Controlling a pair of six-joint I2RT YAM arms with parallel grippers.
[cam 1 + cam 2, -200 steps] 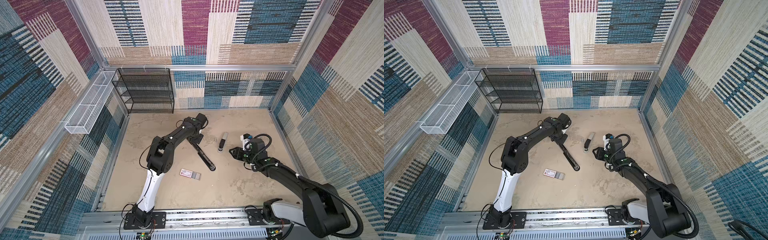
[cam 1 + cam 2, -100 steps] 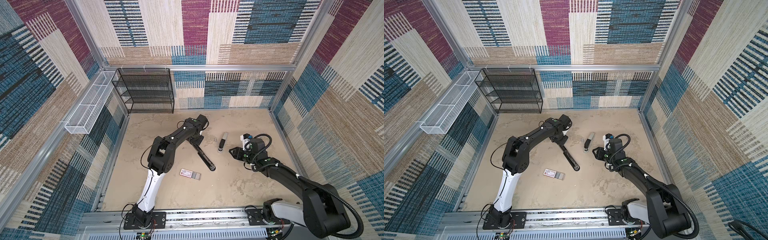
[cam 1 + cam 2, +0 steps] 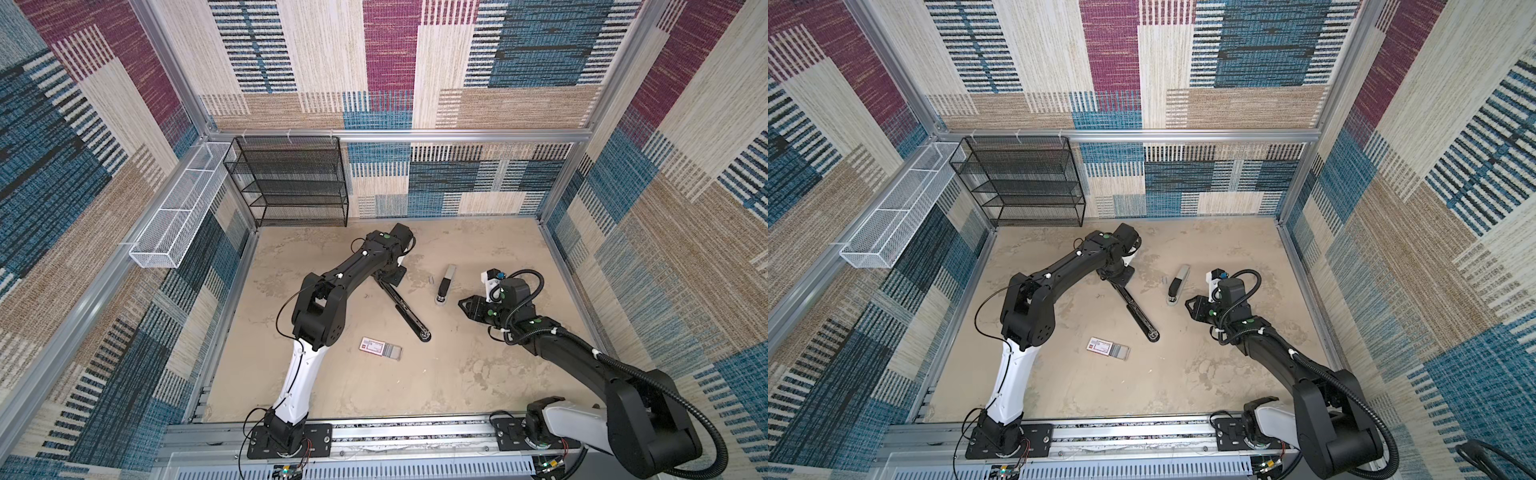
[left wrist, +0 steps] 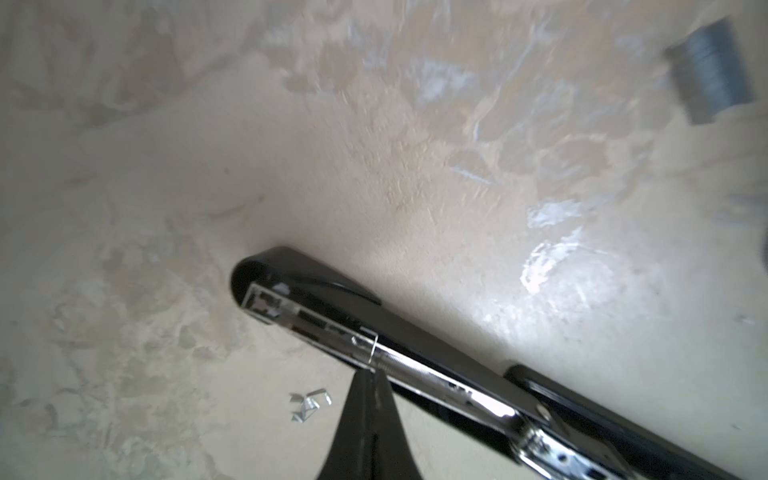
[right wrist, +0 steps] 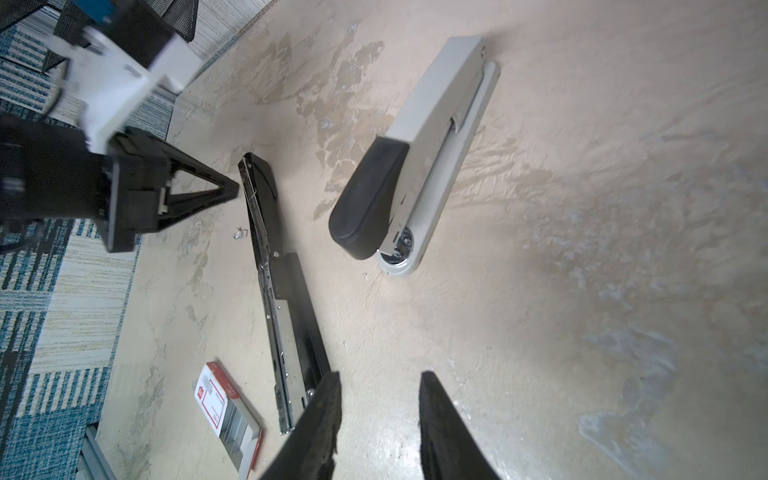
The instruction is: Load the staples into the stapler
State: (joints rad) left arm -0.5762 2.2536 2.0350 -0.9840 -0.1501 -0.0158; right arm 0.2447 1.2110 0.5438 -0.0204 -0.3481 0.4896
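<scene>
Though pinched shut, your left hand [image 5: 232, 190] tip-first against the opened-up black stapler [image 5: 299, 307], right hand [image 5: 380, 378] partly open, empty.

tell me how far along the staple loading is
Done: the black stapler lies swung open flat, magazine exposed. In hand: the left gripper is shut with its tip at the magazine rail; no strip shows in it. The right gripper hangs open and empty. Left: the staples sit in their box, apart from the stapler, so a strip must be picked, laid in the magazine and the stapler closed.
</scene>
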